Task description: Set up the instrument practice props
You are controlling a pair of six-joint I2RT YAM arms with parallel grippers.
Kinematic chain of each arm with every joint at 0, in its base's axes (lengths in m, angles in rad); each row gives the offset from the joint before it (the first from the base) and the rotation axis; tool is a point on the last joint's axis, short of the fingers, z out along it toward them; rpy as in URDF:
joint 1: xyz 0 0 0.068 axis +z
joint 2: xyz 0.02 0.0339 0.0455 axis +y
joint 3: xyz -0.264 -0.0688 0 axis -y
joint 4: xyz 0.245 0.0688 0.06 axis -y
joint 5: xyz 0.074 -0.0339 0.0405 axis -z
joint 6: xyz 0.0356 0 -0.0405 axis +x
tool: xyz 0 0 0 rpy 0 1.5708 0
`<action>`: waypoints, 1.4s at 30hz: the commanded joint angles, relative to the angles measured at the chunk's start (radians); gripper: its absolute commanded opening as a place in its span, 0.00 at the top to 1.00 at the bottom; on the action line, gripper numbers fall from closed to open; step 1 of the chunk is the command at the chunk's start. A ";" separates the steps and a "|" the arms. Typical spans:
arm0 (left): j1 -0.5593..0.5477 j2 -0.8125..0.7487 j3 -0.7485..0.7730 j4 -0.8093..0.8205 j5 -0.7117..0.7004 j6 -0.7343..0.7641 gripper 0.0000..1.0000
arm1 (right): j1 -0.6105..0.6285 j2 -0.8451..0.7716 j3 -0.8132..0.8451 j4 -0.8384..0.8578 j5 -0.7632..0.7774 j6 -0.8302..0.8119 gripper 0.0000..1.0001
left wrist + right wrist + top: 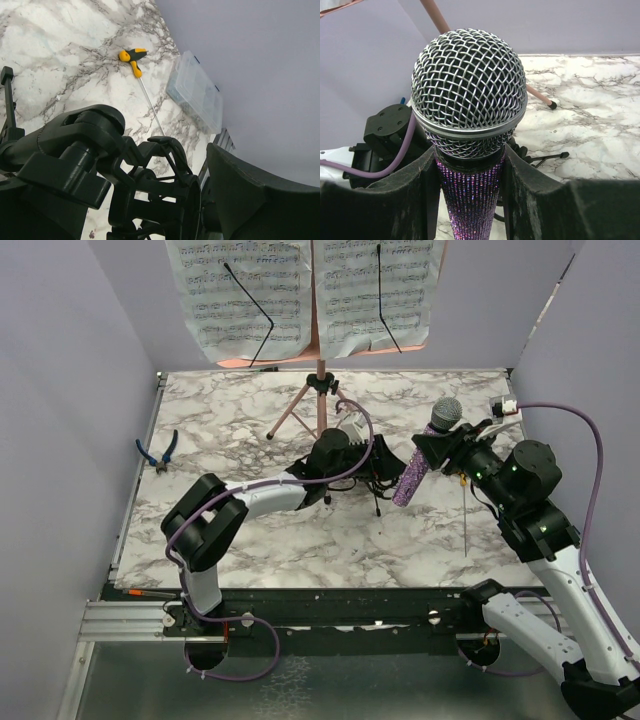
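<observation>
Marble tabletop (300, 540) bears two stands (321, 368), two pages (240, 290) — right claw (432, 447) clamps one microphone (412, 480), left claw (372, 458) gapes around one shock-mount (165, 170).

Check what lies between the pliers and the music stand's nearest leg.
Nothing: the top view shows only bare tabletop between the pliers and the music stand.

From above, the frame's edge cuts off the tops of the pages (250, 295), which hide nearly all the desk of the stand (297, 405). The right arm (530, 480) covers most of the handle of the screwdriver (465, 525). At the left wrist the mount (155, 172) runs off the bottom edge, and we cannot tell whether the left fingers (250, 195) touch it. The right fingers (395, 200) hide the sides of the mic (470, 85), its tail cut off below.
</observation>
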 commanded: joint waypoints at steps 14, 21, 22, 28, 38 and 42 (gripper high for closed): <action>0.042 0.028 0.027 0.096 0.047 -0.065 0.07 | 0.005 -0.019 0.050 0.008 0.056 -0.033 1.00; 0.046 -0.111 -0.135 0.095 0.004 -0.105 0.01 | 0.005 -0.019 0.039 0.018 0.054 -0.034 1.00; 0.046 -0.134 -0.160 0.095 -0.007 -0.112 0.01 | 0.005 -0.017 0.037 0.022 0.053 -0.033 1.00; 0.055 -0.281 -0.296 0.094 -0.033 -0.122 0.01 | 0.005 -0.012 0.026 0.034 0.045 -0.027 1.00; 0.159 -0.520 -0.447 0.047 0.007 -0.083 0.01 | 0.005 -0.011 -0.010 0.064 0.070 -0.047 1.00; 0.251 -0.563 -0.475 0.020 0.068 -0.084 0.01 | 0.005 -0.002 -0.026 0.100 0.101 -0.089 0.99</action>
